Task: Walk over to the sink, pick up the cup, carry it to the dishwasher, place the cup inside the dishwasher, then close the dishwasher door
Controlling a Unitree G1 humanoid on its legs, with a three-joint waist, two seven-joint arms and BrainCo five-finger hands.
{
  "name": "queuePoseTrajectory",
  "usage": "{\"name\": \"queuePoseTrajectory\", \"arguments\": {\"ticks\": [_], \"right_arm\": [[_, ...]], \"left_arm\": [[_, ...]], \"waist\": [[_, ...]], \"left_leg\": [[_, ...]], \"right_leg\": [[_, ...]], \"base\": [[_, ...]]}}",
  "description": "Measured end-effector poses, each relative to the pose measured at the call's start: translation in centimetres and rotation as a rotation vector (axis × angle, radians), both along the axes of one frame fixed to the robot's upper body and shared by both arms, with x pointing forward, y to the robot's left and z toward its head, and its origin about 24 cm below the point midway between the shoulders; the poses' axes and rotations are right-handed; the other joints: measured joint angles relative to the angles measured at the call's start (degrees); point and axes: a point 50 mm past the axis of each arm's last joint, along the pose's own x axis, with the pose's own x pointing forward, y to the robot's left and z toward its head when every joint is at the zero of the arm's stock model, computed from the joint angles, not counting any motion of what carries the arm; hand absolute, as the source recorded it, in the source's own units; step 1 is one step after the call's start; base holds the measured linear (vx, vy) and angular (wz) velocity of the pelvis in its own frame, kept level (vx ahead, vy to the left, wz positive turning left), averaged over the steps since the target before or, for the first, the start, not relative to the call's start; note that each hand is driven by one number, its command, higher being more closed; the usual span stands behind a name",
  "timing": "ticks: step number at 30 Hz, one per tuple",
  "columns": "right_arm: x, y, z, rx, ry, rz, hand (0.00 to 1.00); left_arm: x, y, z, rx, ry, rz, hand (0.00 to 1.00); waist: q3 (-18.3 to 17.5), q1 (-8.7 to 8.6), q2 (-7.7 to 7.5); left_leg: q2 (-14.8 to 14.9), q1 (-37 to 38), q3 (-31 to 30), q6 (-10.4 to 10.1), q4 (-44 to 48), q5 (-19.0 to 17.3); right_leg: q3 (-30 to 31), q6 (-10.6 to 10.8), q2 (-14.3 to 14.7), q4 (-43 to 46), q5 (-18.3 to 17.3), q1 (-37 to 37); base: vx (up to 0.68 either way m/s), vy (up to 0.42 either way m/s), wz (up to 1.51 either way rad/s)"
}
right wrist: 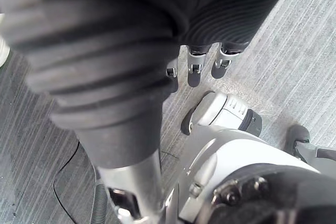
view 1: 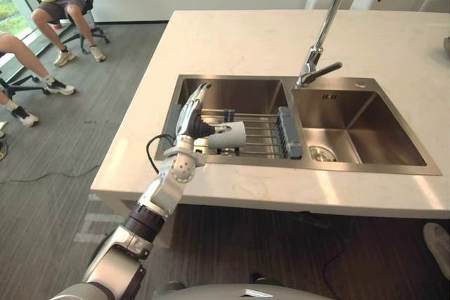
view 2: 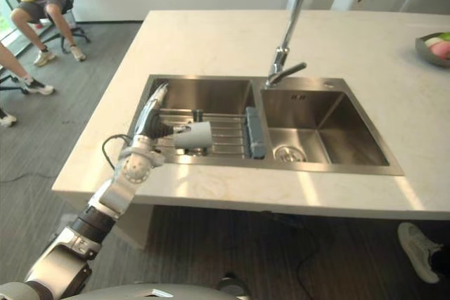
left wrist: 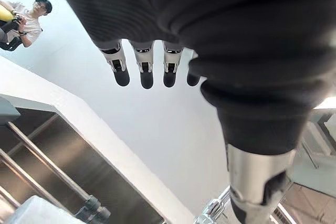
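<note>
Your robot's arm and hands
Silver-grey left arm [view 1: 160, 194]; left hand [view 1: 191, 114] and right hand [right wrist: 193, 73] wear dark ribbed covers.

Left hand [view 1: 191, 119] outstretched (right hand [right wrist: 193, 72] hanging)
</note>
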Motion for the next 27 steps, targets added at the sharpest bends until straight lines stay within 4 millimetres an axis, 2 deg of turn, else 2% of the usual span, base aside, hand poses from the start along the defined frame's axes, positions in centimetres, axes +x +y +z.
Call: {"name": "queuePoseTrajectory", "arguments": {"ticks": [12,27], "right_arm": [[0.0,0.1,0.0,-0.005,0.018,-0.007,0.00],[-0.5,0.4,-0.1,0.017,0.039,-0.019,0.00]], "left_arm": [[0.7,0.3,-2.2,0.137,0.149,0.062,0.00],[1.6,1.0,-2.1,0.173,0.185,0.143,0.00]], "waist": [[0.01,-1.28,-0.02],[0.03,-3.05,-0.01]], "left_leg": [[0.61,0.46,2.22,-0.29,-0.07,-0.28],[1.44,1.35,6.82,-0.89,-0.42,-0.70]], "right_leg": [[1.15,0.05,0.27,-0.30,0.52,-0.72],[1.46,-0.29,0.36,-1.50,2.41,-2.70]], "base": [[-0.02,-0.004,-0.10],[0.01,-0.006,-0.16]]}}
